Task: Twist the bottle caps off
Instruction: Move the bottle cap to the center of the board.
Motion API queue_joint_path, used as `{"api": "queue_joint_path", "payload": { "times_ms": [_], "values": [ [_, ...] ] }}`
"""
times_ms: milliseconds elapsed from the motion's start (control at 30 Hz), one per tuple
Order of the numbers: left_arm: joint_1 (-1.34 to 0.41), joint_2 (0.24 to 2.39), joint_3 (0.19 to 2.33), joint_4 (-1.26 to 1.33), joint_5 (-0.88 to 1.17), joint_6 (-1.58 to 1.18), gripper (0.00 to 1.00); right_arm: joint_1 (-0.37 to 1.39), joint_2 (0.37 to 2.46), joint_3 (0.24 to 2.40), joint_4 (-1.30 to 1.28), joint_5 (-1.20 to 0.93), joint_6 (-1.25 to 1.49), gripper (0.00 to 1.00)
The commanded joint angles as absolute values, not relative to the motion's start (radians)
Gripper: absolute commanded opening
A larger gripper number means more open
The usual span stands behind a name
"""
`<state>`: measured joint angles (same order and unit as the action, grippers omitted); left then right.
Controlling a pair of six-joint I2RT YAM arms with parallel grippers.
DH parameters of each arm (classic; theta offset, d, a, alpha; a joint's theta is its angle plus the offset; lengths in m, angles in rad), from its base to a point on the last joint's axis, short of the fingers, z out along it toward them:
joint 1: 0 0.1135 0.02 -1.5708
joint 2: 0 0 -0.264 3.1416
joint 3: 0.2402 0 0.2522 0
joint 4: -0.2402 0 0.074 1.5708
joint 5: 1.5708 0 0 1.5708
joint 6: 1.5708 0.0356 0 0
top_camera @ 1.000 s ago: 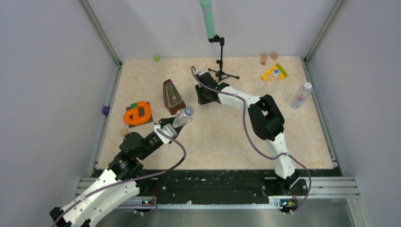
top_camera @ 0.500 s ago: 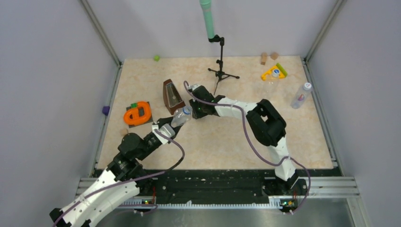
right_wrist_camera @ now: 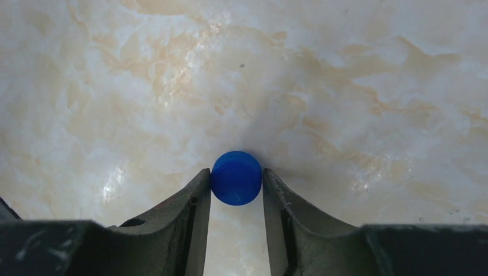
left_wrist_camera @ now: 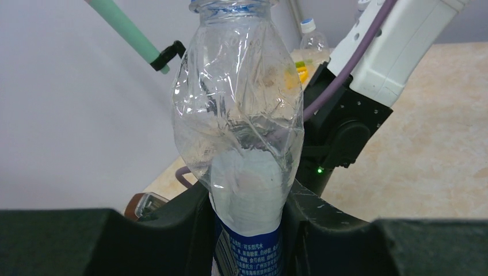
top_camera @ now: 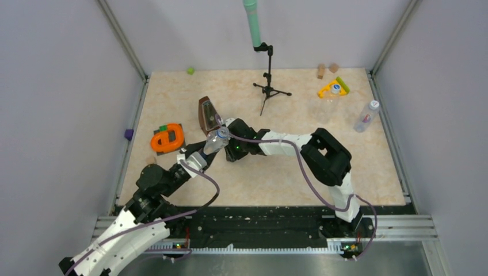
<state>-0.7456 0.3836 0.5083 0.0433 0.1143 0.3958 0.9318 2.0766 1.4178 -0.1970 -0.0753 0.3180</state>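
Note:
My left gripper (left_wrist_camera: 247, 230) is shut on the bottle with the blue-and-white label (left_wrist_camera: 239, 126), low on its body, and holds it tilted off the table (top_camera: 216, 140). Its neck (left_wrist_camera: 233, 6) shows a blue ring and no cap. My right gripper (right_wrist_camera: 236, 178) is opening around the dark blue cap (right_wrist_camera: 236, 177), still between the fingertips just above the marbled table. In the top view it (top_camera: 231, 150) sits right beside the held bottle's neck. A second bottle with a white cap (top_camera: 366, 116) stands at the far right. A third clear bottle (top_camera: 331, 99) stands by the yellow wedge.
A brown metronome (top_camera: 208, 115) stands just behind the held bottle. An orange ring-shaped object (top_camera: 167, 139) sits on a dark plate at the left. A black stand (top_camera: 268, 86) with a green tube, a yellow wedge (top_camera: 340, 87) and wooden blocks (top_camera: 321, 71) are at the back.
My right arm has swung from near the black stand forward and to the left, ending beside the bottle's neck. My left gripper has barely moved the bottle.

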Motion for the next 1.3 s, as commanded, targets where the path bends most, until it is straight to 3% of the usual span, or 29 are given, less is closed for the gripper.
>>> {"api": "queue_joint_path", "payload": {
  "times_ms": [0, 67, 133, 333, 600, 733, 1000, 1267],
  "values": [
    [-0.741, 0.354, 0.57, 0.054, 0.098, 0.411, 0.0, 0.941, 1.991, 1.371, -0.185, -0.139, 0.323, 0.45],
    [-0.741, 0.35, 0.57, 0.051, 0.093, 0.412, 0.0, 0.937, 1.951, 1.351, -0.146, -0.172, 0.332, 0.53],
    [-0.741, 0.347, 0.572, 0.049, 0.094, 0.413, 0.0, 0.931, 1.912, 1.332, -0.112, -0.194, 0.348, 0.54],
    [-0.741, 0.343, 0.57, 0.044, 0.096, 0.405, 0.0, 0.867, 1.742, 1.209, -0.011, -0.178, 0.433, 0.54],
    [-0.741, 0.413, 0.543, 0.051, 0.09, 0.401, 0.0, 0.773, 1.283, 0.85, 0.295, -0.109, 0.625, 0.52],
    [-0.741, 0.446, 0.526, 0.082, 0.098, 0.398, 0.0, 0.773, 1.126, 0.825, 0.34, -0.177, 0.618, 0.51],
    [-0.741, 0.507, 0.537, 0.072, 0.109, 0.424, 0.0, 0.807, 1.032, 0.883, 0.398, -0.363, 0.592, 0.53],
    [-0.741, 0.571, 0.564, 0.043, 0.149, 0.427, 0.0, 0.878, 1.071, 0.938, 0.369, -0.372, 0.512, 0.54]
  ]
}}
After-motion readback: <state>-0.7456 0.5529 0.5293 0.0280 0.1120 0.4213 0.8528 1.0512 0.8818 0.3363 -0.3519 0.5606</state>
